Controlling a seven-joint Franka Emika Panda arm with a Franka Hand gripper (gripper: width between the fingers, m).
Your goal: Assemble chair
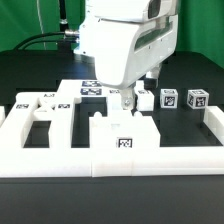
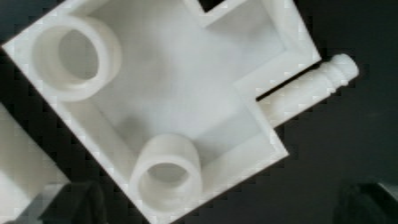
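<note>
In the wrist view a flat white chair panel (image 2: 178, 95) fills most of the picture. It has a round socket near one corner (image 2: 75, 55) and another at the near corner (image 2: 169, 172). A ribbed white peg (image 2: 313, 84) lies against its edge. My gripper (image 2: 214, 208) is open, its dark fingers (image 2: 68, 200) standing wide apart on either side of the near corner. In the exterior view the gripper (image 1: 128, 101) hangs low over the middle of the table, just behind a white tagged piece (image 1: 122, 138). The panel is that tagged piece, in plain view.
A large white tagged part (image 1: 38, 106) lies at the exterior view's left. Three small tagged cube-like pieces (image 1: 168, 98) stand in a row at the right. The marker board (image 1: 91, 88) lies behind the gripper. The long white border rail (image 1: 60, 158) runs along the front.
</note>
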